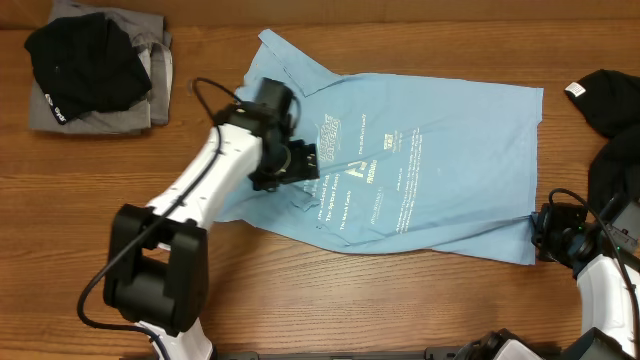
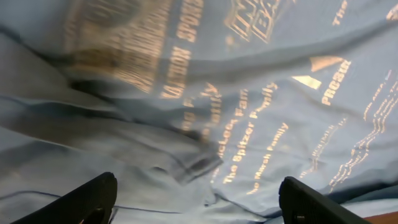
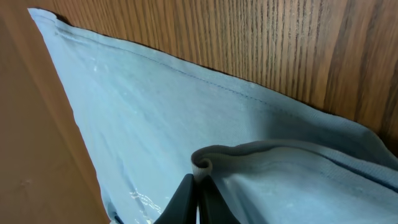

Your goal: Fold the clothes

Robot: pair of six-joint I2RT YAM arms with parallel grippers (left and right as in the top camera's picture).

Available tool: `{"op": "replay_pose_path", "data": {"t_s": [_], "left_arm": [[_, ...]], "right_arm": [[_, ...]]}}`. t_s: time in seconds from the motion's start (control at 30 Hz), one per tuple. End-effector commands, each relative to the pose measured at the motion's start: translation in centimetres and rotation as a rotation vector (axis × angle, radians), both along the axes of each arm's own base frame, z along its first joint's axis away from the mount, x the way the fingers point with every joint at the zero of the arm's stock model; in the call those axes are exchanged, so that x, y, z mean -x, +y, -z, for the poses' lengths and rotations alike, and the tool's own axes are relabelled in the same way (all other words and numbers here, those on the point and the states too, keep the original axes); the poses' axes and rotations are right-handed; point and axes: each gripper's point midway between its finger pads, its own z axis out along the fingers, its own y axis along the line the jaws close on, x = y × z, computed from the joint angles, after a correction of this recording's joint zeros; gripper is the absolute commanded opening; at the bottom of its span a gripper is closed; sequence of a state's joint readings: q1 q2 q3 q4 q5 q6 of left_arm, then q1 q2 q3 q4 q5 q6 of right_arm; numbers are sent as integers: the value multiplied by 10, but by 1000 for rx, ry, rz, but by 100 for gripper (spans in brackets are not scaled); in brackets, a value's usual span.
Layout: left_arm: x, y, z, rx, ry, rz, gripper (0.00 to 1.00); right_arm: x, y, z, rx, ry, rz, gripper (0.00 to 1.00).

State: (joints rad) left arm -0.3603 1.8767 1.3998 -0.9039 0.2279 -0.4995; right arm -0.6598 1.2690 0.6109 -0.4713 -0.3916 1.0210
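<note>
A light-blue T-shirt [image 1: 440, 150] with small pale print lies spread across the middle of the table. My left gripper [image 1: 305, 165] is open and hovers low over its left part, near the print; in the left wrist view [image 2: 196, 199] the two fingers stand wide apart over rumpled cloth [image 2: 186, 93]. My right gripper [image 1: 540, 228] is shut on the shirt's front right corner; the right wrist view shows the fingers [image 3: 200, 193] pinching a rolled hem of the shirt [image 3: 143, 118].
A black garment [image 1: 85, 60] lies on folded grey clothes [image 1: 140, 100] at the back left. Another black garment [image 1: 610, 110] lies at the right edge, by my right arm. Bare wood shows along the front [image 1: 380, 300].
</note>
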Motion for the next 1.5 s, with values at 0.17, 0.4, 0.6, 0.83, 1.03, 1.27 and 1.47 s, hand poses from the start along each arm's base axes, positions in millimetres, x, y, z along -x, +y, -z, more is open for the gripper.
{"op": "replay_pose_path", "data": {"t_s": [0.17, 0.4, 0.6, 0.83, 1.03, 1.27, 1.47], "left_arm": [[4, 17, 26, -119, 82, -138, 85], [6, 25, 35, -135, 127, -223, 85], [-2, 23, 47, -134, 120, -234, 85], [-7, 32, 55, -175, 107, -249, 63], [-16, 42, 54, -171, 85, -259, 30], [-23, 54, 54, -162, 75, -276, 4], [-29, 58, 53, -155, 59, -289, 4]], "right_arm": [[2, -4, -3, 14, 23, 5, 4], [7, -5, 1, 34, 53, -3, 4], [9, -4, 2, 39, 61, -18, 4], [11, -3, 3, 37, 73, -16, 4], [12, -8, 4, 59, 83, -3, 4], [14, -11, 5, 72, 94, 5, 4], [13, -12, 4, 77, 91, 7, 4]]}}
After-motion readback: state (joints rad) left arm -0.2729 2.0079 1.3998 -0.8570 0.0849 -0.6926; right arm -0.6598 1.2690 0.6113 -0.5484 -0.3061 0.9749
